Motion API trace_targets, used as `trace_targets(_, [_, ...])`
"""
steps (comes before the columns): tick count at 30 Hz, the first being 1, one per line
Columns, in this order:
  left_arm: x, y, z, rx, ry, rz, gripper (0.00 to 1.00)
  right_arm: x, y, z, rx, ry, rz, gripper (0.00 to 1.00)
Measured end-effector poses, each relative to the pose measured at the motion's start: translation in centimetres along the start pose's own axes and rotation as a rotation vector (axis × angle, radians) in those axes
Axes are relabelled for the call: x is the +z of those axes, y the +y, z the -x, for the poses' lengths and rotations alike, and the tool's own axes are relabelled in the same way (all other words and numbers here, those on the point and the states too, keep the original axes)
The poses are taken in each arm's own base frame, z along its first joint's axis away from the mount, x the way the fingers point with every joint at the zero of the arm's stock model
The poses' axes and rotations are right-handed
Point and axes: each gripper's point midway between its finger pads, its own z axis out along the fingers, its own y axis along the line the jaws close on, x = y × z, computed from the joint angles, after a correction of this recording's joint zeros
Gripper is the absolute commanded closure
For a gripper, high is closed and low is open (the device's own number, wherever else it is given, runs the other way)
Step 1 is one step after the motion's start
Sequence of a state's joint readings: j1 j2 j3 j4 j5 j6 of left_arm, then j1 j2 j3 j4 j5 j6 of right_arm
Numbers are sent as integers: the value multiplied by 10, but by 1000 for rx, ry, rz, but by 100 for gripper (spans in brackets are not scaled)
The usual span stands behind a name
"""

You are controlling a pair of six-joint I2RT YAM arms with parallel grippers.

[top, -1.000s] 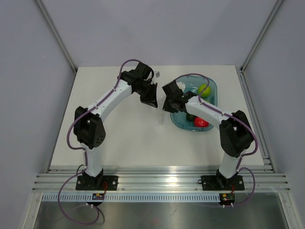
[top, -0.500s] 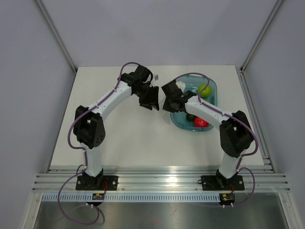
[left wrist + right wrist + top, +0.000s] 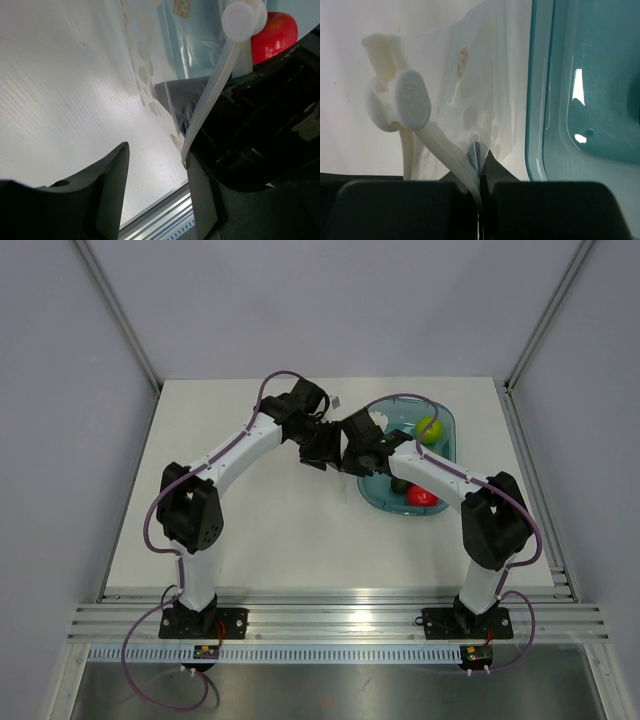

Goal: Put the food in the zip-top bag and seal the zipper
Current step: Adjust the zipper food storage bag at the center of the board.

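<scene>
My right gripper (image 3: pixel 481 172) is shut on the edge of the clear zip-top bag (image 3: pixel 485 95) and holds it up just left of the teal tray (image 3: pixel 542 125). A white tab with a round knob (image 3: pixel 405 100) hangs at the bag's mouth. My left gripper (image 3: pixel 156 155) is open, its right finger (image 3: pixel 202 195) next to the bag's edge (image 3: pixel 150 85) and the right gripper's black body (image 3: pixel 260 125). In the top view the two grippers, left (image 3: pixel 326 448) and right (image 3: pixel 352 452), are close together. The dark green food (image 3: pixel 400 484) lies in the tray, mostly hidden under the right arm.
The teal tray (image 3: pixel 442 445) at the right also holds a lime-green apple (image 3: pixel 429 428) and a red round item (image 3: pixel 422 496), which also shows in the left wrist view (image 3: pixel 272 35). Metal rails run along the table's right and near edges.
My left gripper has barely moved and is still close to the right gripper and the bag. The right gripper has stayed put, shut on the bag.
</scene>
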State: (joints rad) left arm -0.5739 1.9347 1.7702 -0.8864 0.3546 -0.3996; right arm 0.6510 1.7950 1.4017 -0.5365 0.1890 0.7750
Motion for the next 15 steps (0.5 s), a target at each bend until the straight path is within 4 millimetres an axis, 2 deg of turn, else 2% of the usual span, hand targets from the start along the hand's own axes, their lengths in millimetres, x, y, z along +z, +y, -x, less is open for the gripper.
trace_targets(4, [4, 0, 3, -4, -29, 37, 55, -3, 3, 2, 15, -3, 12, 100])
trace_targets(11, [8, 12, 8, -12, -69, 120, 52, -20, 16, 12, 47, -32, 73, 100])
trace_targets(13, [9, 13, 9, -16, -76, 126, 53, -22, 18, 14, 50, -38, 84, 100])
trace_targets(15, [11, 15, 9, -28, -81, 134, 60, -22, 20, 15, 53, -40, 91, 100])
